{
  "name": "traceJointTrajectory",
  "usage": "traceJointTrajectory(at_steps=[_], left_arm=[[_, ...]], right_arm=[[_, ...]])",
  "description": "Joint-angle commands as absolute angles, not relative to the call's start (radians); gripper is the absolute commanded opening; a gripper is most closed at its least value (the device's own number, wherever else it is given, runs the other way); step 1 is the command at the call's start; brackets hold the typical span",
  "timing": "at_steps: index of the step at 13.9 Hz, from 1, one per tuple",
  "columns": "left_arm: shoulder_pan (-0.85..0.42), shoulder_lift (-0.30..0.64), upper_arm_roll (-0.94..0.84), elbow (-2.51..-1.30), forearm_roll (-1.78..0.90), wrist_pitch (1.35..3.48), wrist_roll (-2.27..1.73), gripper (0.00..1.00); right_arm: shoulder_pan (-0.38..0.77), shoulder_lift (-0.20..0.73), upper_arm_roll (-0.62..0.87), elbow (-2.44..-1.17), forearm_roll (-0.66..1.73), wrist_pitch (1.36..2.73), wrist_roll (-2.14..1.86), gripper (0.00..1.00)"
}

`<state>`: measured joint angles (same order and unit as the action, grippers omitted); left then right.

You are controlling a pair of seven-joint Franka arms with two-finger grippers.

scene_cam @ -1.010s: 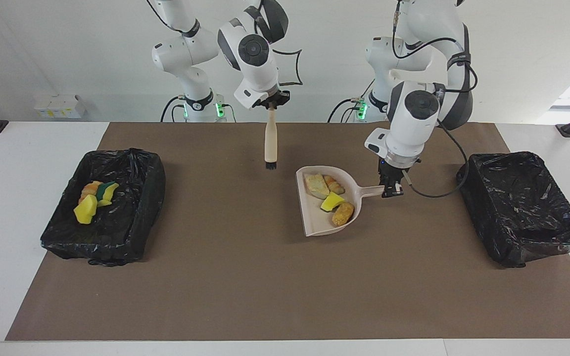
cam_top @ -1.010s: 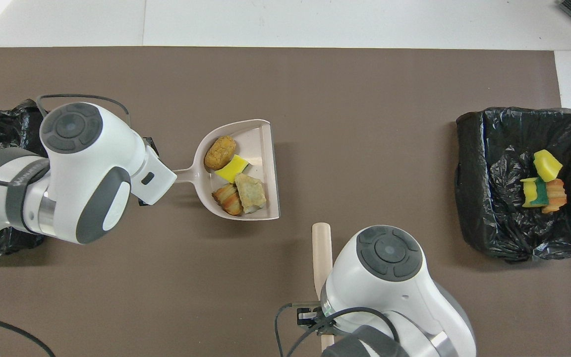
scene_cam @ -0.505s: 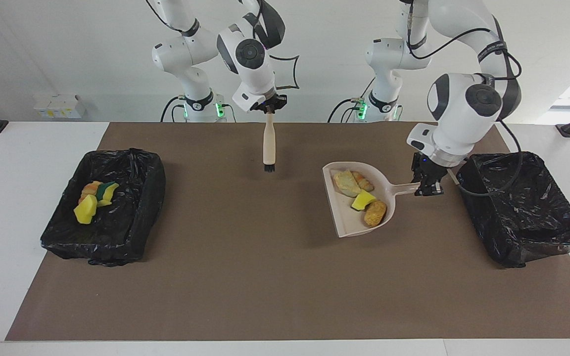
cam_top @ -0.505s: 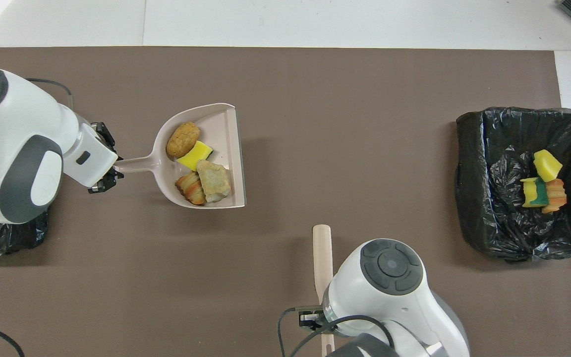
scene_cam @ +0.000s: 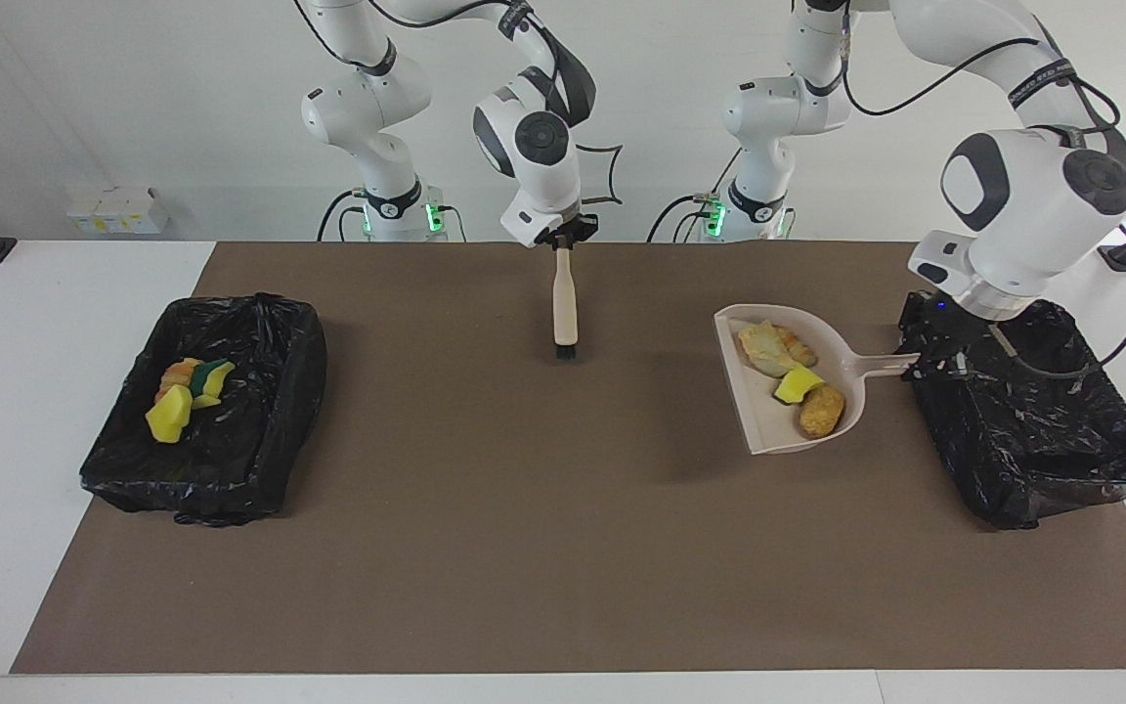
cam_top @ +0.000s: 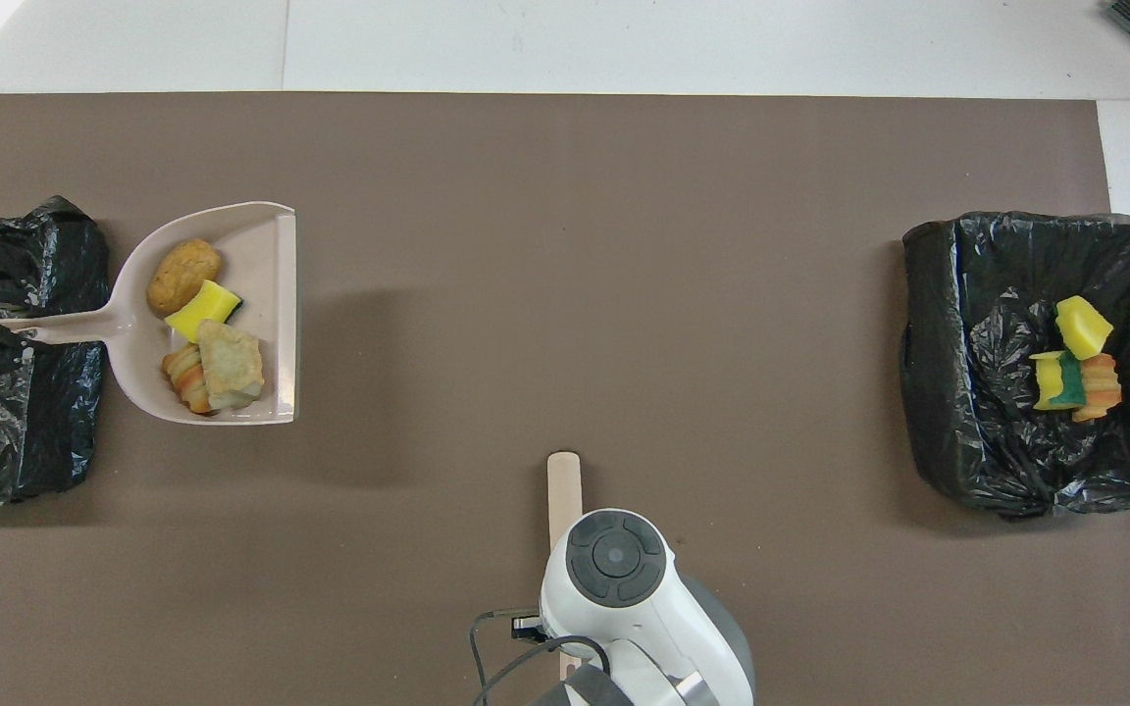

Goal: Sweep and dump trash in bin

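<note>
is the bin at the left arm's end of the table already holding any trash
No, that black-lined bin shows only its liner, while four pieces still sit in the dustpan beside it.

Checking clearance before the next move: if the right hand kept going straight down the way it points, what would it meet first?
The right hand points straight down, shut on the brush, over bare brown mat. The bristles would likely meet the mat first; nothing else shows below.
</note>
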<state>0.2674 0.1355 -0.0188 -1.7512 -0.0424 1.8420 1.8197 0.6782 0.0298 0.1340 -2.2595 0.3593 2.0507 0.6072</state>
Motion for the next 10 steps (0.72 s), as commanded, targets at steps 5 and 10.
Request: traceJointTrajectory(at_steps=[5,10], left_arm=[[0.501,0.147,-0.025,-1.678,0.006,1.832,2.009,0.00],[0.515,0.280,-0.009,-1.429,0.240,1.824,2.005,0.00]], right_arm=[[0.661,0.038,0.135,-2.261,0.339,2.059,0.591,0.22],[0.650,0.077,0.127,-2.169,0.333,2.043,0.568,1.00]])
